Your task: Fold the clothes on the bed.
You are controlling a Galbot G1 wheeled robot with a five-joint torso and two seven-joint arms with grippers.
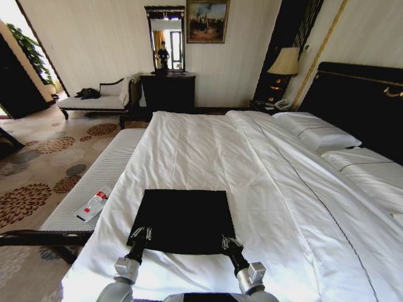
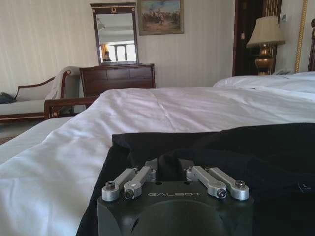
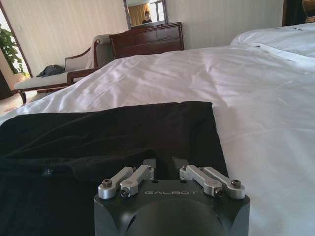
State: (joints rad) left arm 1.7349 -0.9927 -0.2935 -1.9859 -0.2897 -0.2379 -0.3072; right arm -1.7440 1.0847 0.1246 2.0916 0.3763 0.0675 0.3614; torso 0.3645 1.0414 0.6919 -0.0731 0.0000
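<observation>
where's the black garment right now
In the head view the black garment lies flat on the near end of the bed, toward its left side, with the left gripper and right gripper at its near corners.

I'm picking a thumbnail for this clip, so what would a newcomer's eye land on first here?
First, the black garment, a dark rectangle lying flat on the white bed near its foot edge. Next, the left gripper and right gripper, one at each near corner of the cloth. Last, the dark headboard on the right, behind the white pillows.
</observation>
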